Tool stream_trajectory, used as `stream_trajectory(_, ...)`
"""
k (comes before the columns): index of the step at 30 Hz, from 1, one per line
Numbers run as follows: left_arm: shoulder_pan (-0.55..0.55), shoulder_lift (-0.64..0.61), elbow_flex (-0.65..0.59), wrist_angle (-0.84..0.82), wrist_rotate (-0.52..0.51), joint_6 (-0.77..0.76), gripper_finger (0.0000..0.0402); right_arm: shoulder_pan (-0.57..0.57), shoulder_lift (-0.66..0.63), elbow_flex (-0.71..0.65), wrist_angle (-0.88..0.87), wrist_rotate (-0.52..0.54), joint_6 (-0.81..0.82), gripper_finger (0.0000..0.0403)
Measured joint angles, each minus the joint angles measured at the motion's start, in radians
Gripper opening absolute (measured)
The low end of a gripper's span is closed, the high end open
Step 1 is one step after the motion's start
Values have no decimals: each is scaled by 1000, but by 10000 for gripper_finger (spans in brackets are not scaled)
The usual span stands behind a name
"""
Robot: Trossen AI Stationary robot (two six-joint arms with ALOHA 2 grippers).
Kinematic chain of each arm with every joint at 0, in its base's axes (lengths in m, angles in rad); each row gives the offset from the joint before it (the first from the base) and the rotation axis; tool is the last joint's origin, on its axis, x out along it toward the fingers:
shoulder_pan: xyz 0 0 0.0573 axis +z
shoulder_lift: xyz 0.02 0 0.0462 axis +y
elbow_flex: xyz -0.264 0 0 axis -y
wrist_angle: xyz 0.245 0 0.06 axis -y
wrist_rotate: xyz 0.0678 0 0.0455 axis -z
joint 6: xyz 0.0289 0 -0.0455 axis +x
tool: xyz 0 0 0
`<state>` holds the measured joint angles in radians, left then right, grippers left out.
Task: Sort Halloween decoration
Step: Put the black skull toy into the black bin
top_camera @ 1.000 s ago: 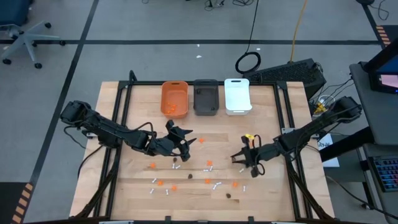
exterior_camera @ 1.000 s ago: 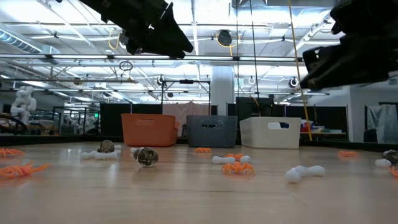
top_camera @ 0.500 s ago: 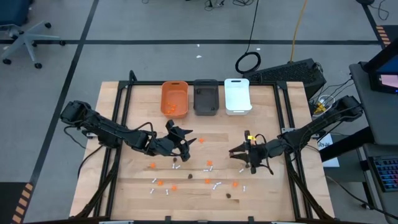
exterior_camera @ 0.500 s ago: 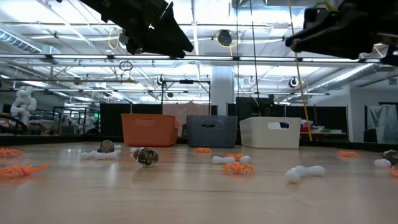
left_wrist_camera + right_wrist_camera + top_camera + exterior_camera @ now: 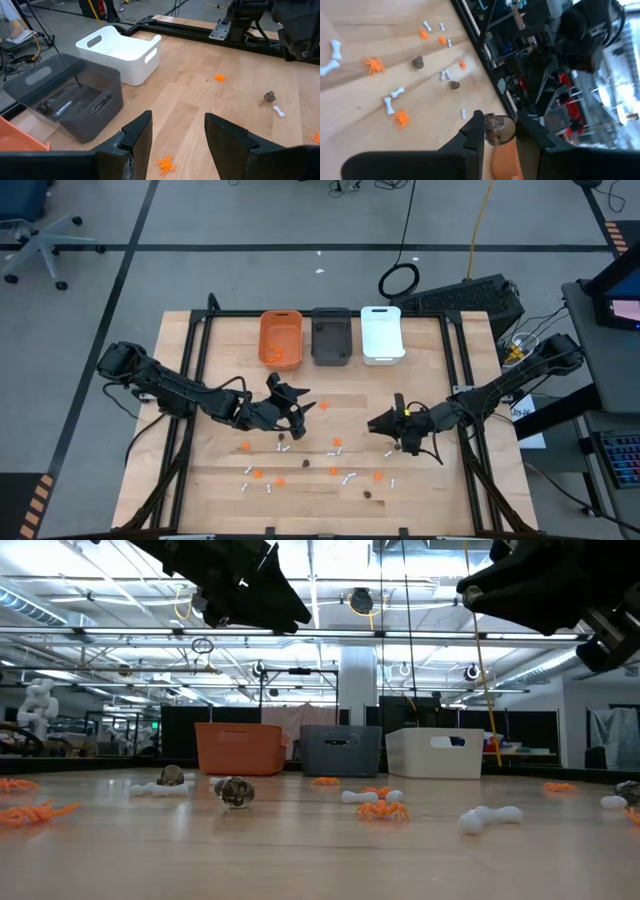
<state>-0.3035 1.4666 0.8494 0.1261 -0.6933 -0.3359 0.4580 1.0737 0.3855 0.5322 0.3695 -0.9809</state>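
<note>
Gripping a small dark brown lump (image 5: 499, 129) between the fingers of the right claw (image 5: 385, 423) — raised well above the table (image 5: 450, 500), probably for carrying over the scattered pieces without knocking them. Pointing sideways toward the left arm, not yet toward the row of bins at the far edge, where the dark grey bin (image 5: 331, 336) is standing between the orange bin (image 5: 281, 337) and the white bin (image 5: 381, 334); judging by colour, aiming for the grey one, which is already holding some dark pieces in the left wrist view.

Waiting with the left claw (image 5: 300, 398) in the air near the middle of the table, fingers apart and holding nothing — likely keeping clear of the other arm.

Lying loose on the wood toward the near edge: orange spiders (image 5: 337, 444), little white bones (image 5: 349, 477) and another dark lump (image 5: 368, 494). Remaining much to sort.
</note>
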Motion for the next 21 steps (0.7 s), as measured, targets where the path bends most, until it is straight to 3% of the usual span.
stream_trajectory(9, 0, 0, 0, 0, 0, 1, 180, 0, 0, 0, 40, 0, -111, 59)
stream_trajectory(21, 0, 0, 0, 0, 0, 0, 180, 0, 0, 0, 40, 0, -113, 59)
